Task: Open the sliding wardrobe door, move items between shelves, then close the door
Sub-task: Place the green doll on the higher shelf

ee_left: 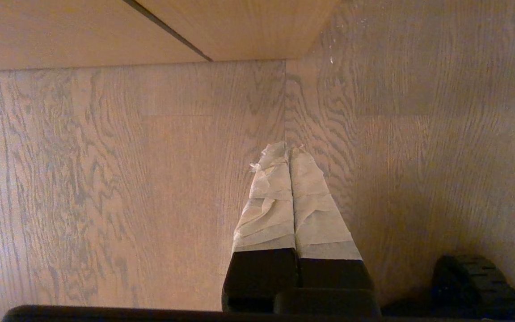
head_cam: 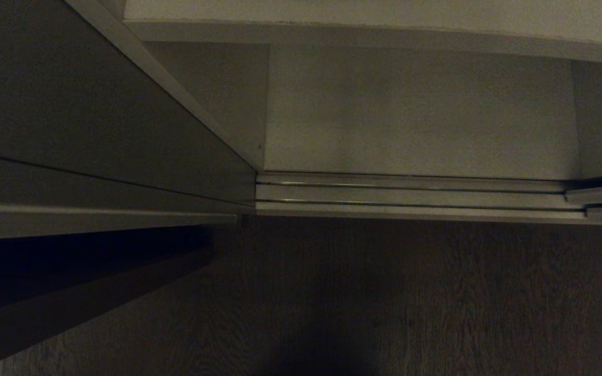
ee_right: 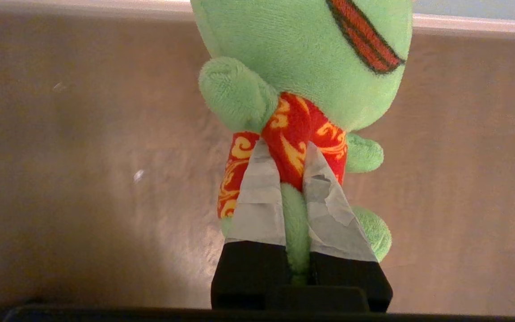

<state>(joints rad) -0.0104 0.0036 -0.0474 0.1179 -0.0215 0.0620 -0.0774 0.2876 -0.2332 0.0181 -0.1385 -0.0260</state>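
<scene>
Green plush filled my right wrist view: the frog point(ee_right: 302, 49) sat clamped in my right gripper point(ee_right: 291, 163), taped fingers point(ee_right: 257, 197) pinching its red patterned middle from either side, one soft green limb squeezed between them. Grip looked firm, low on the body.

Frog's long axis ran straight out along the fingers, head away from my wrist, red stitched mouth toward the far end. Behind it, brown wood-grain surface; a pale edge point(ee_right: 83, 5) crossed beyond the head. Could not tell which board that was.

Left gripper point(ee_left: 289, 150) pressed shut on nothing, pointed down at the wood floor point(ee_left: 105, 179), idle. Right arm was plainly the only one placed to deliver.

Head view showed neither arm. Sliding wardrobe door point(head_cam: 71, 104) stood pushed aside to my right; the opening lay ahead, floor track point(head_cam: 411, 193) running across, a pale board point(head_cam: 416, 109) beyond it. Second toy not visible anywhere.

Judgement: carry step under way, frog not yet set down. The shelf lies ahead of the frog's head, so it goes in head first; a pinched limb may snag on release.
</scene>
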